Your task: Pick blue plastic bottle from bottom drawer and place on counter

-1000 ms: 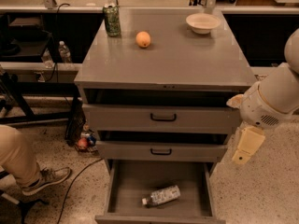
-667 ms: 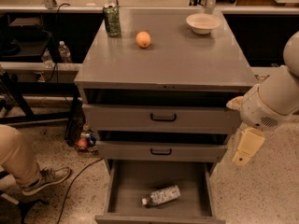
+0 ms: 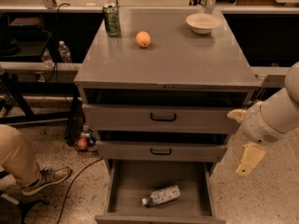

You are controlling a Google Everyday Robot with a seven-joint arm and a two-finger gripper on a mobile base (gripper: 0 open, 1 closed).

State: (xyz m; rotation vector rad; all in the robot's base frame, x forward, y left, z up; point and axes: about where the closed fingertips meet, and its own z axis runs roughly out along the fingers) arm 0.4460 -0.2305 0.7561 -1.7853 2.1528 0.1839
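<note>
The blue plastic bottle [image 3: 161,195] lies on its side on the floor of the open bottom drawer [image 3: 126,183], white cap pointing left, near the drawer's front. The grey counter [image 3: 182,59] tops the three-drawer cabinet. My gripper [image 3: 247,160] hangs at the right of the cabinet, level with the middle drawer, above and to the right of the bottle and well apart from it. Nothing sits in it.
On the counter stand a green can [image 3: 111,19] at the back left, an orange [image 3: 143,38] beside it, and a white bowl [image 3: 202,22] at the back right. A person's leg and shoe [image 3: 28,169] are at the left on the floor. The two upper drawers are pulled out slightly.
</note>
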